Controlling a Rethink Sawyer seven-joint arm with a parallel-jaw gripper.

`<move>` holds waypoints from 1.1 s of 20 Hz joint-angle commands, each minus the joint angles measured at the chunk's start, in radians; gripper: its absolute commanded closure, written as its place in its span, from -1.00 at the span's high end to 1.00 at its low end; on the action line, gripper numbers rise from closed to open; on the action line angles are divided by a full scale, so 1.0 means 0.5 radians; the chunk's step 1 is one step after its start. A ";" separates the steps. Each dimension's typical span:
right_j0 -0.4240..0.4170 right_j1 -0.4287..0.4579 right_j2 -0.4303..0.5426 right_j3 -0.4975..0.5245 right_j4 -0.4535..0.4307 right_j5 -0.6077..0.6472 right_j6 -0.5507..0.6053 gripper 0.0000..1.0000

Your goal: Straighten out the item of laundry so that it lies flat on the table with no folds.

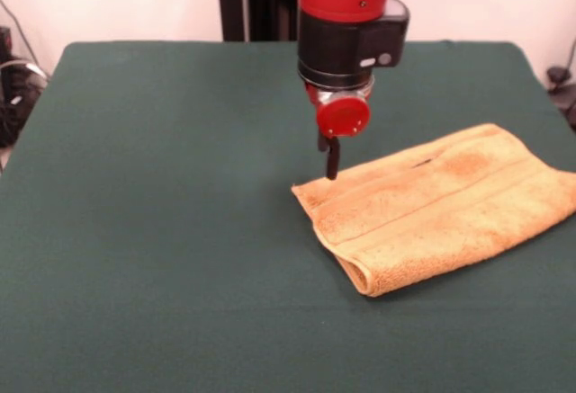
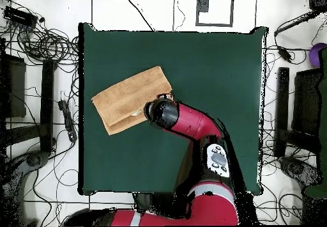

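Pincer (image 1: 331,170) state you cannot tell, so seat it on the folded orange-tan terry towel's (image 1: 445,204) far-left corner, then peel the top layer across the dark green felt desk (image 1: 162,231).

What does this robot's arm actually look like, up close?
The arm is glossy red with black joints. Its black wrist carries a small pale button, and below it sits a round red disc. The gripper is thin and dark. A grey panel marks the arm seen from overhead.

- Orange-tan terry towel (image 1: 441,209) (image 2: 132,100): folded double into a rectangle, fold edge toward the camera in the front view, lying askew.
- Dark green table (image 1: 162,231) (image 2: 211,71): towel well off centre.
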 commanded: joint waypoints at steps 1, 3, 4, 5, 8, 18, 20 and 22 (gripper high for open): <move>0.061 0.245 0.221 -0.001 0.074 0.024 0.171 1.00; 0.028 0.289 0.290 0.019 0.108 -0.071 0.191 1.00; 0.027 0.316 0.303 0.018 0.119 -0.106 0.205 1.00; 0.027 0.342 0.316 0.017 0.131 -0.141 0.220 1.00; 0.006 0.415 0.384 0.040 0.175 -0.125 0.223 1.00; 0.082 0.691 0.365 -0.094 0.194 -0.303 0.229 1.00; 0.119 0.709 0.330 -0.118 0.187 -0.301 0.234 1.00; 0.176 0.727 0.269 -0.157 0.187 -0.265 0.246 -1.00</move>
